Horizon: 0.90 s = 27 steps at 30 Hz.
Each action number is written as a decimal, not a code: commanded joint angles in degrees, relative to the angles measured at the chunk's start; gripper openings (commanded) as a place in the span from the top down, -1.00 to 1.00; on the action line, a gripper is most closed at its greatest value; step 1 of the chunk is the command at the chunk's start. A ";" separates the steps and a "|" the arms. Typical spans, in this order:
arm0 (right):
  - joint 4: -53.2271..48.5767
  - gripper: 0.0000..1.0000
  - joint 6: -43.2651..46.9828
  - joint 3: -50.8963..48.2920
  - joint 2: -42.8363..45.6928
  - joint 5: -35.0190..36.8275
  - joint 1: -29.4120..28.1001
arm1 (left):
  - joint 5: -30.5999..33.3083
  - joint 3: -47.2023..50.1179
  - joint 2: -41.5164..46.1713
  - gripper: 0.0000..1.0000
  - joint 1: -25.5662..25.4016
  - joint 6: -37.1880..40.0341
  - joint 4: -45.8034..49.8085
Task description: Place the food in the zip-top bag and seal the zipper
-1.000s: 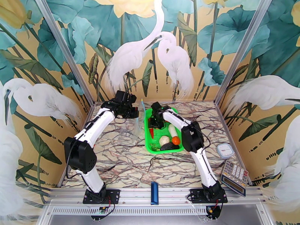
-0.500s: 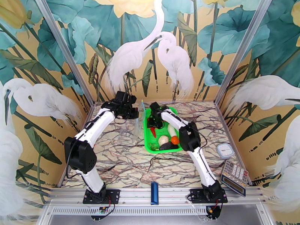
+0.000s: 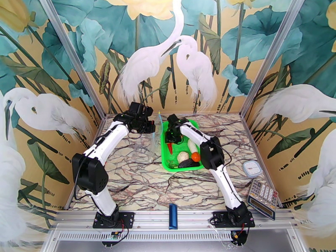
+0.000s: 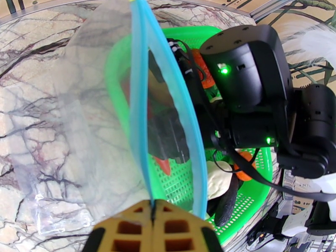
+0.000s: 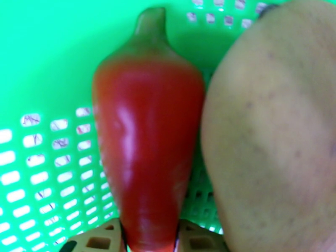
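My left gripper (image 4: 153,206) is pressed together on the near end of the zipper (image 4: 138,101), holding the zip-top bag (image 4: 84,122) up on edge just beside the left wall of the green basket (image 5: 50,59), its mouth gaping a little. The film is thin and floppy, so I judge it will sag and fold shut unless I hold it by the stiffer blue strip. My right gripper (image 5: 150,234) is down in the basket, its pads pinching the narrow tip of the red chili (image 5: 147,143), which lies against the tan potato (image 5: 273,122). The chili looks light, hard and glossy, and its taper means it could squirt out of a tip grip; the thicker middle would probably hold better. The radish (image 3: 192,145), garlic (image 3: 183,157), tomato (image 3: 196,156) and eggplant (image 3: 190,164) lie at the near end of the basket. Against a second ago, my right wrist has shifted a touch left towards the bag and the chili has swung with it, while my left arm and the bag have hardly moved.
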State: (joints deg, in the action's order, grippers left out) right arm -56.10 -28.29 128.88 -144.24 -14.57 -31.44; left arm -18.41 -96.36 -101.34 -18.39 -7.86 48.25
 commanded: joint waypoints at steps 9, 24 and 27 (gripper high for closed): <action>3.34 0.82 -0.97 -4.48 12.85 2.78 0.33 | -1.93 -0.85 -0.41 1.00 -0.13 1.51 1.50; 12.78 0.81 -6.20 -7.06 27.59 2.38 0.08 | -3.69 -2.79 -2.31 1.00 -0.13 0.41 0.66; 17.02 0.80 -7.74 -7.06 28.44 1.81 -0.84 | -4.15 -2.78 -2.37 1.00 -0.13 0.08 0.43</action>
State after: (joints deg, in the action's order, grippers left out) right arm -45.17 -32.99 122.48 -117.58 -11.40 -31.29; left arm -20.56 -97.93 -102.80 -18.39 -7.73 48.62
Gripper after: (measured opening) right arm 0.279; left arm 0.048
